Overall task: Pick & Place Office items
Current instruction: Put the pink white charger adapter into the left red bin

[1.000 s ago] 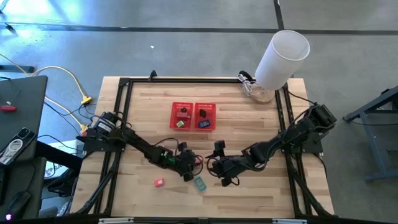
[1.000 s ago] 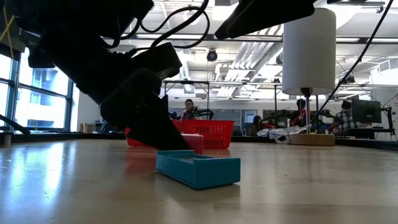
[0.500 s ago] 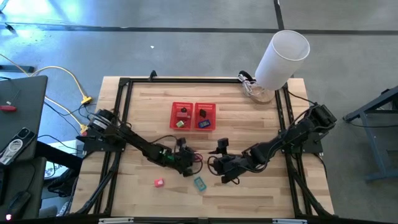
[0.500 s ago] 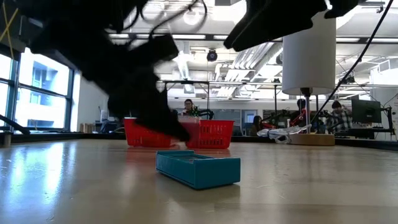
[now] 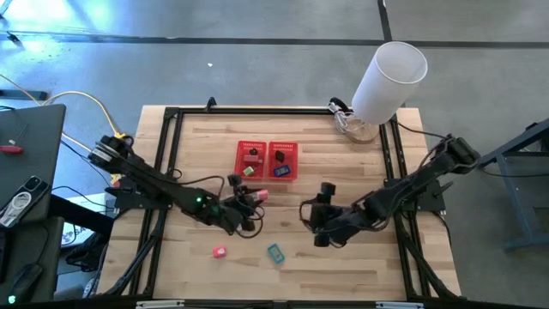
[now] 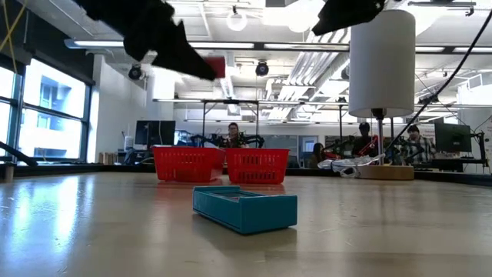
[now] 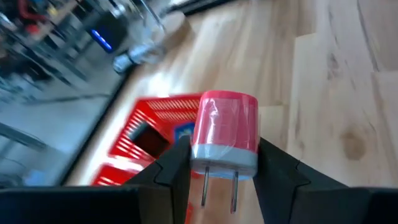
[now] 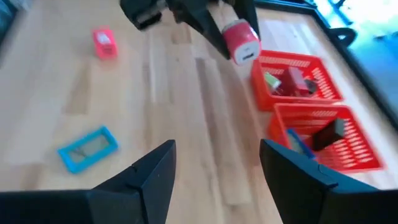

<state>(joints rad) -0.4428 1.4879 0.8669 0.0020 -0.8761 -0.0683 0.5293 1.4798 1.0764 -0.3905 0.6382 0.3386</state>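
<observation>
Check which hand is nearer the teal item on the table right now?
Roughly even, the right slightly nearer. The right hand, open, is up in the air, off to the right of the teal item. The left hand, farther toward the basket, holds the pink plug.

Teal item [image 6: 244,208] lies flat mid-table, red basket [image 6: 221,165] sits toward the far edge, dark gripper [image 6: 165,38] high above holding something reddish [image 6: 217,66].

We saw two dark, slender jointed arms | black cables looped beside the left arm [image 5: 163,184] | a small green light glowed on it | right arm [image 5: 403,193] matte black | wedge-shaped black fingers [image 8: 140,180]
</observation>
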